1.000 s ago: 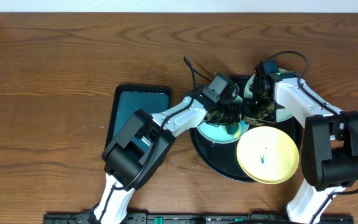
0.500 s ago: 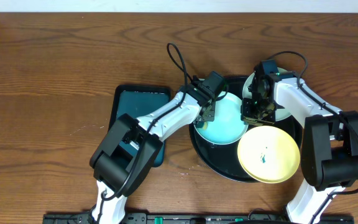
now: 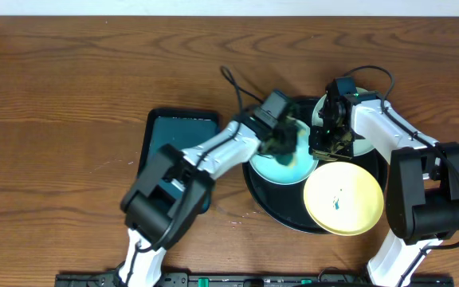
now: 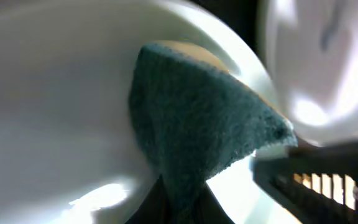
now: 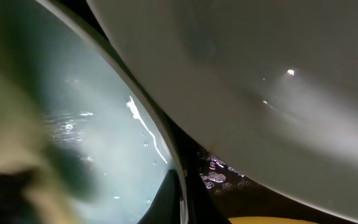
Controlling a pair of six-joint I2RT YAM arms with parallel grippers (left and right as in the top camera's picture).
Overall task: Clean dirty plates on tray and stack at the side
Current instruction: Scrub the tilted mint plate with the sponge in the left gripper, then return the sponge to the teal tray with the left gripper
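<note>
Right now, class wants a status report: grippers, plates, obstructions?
Left gripper shut on sponge, on aqua plate. Right gripper shut beside it. Yellow plate smeared, on tray. No obstruction seen.

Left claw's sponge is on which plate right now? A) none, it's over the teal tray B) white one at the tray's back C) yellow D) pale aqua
D: the left claw grips the sponge and presses it against the pale aqua plate on the black tray.
</note>
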